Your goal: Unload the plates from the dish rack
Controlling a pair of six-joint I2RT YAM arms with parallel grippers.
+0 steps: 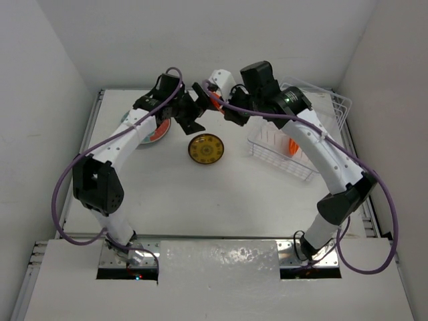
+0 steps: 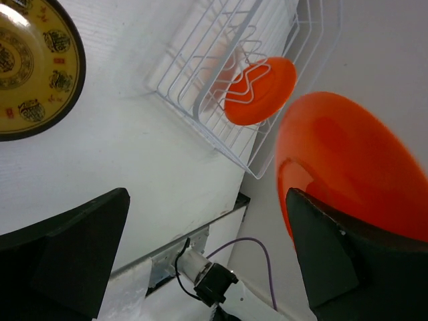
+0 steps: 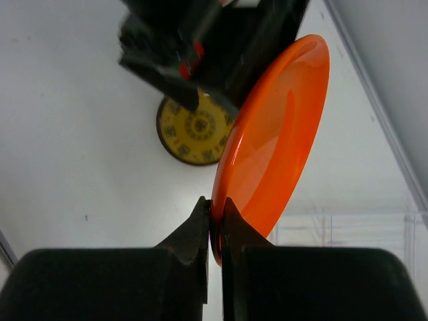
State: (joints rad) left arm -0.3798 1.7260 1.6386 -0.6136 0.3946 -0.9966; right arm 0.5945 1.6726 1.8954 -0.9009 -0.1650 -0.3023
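Well left of the rack (image 1: pixel 267 148), a red plate (image 1: pixel 158 131) lies under the left arm. The left gripper (image 2: pixel 207 207) gapes wide beside an orange plate (image 3: pixel 274 147) (held on edge), its rim pinched by the right gripper (image 3: pixel 214 207). A yellow plate (image 1: pixel 206 148) lies flat nearer the rack, and another orange one (image 2: pixel 261 90) stands inside it.

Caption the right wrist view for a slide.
Right gripper pinches the rim of the orange plate, holding it on edge above the white table, where the yellow plate lies flat.
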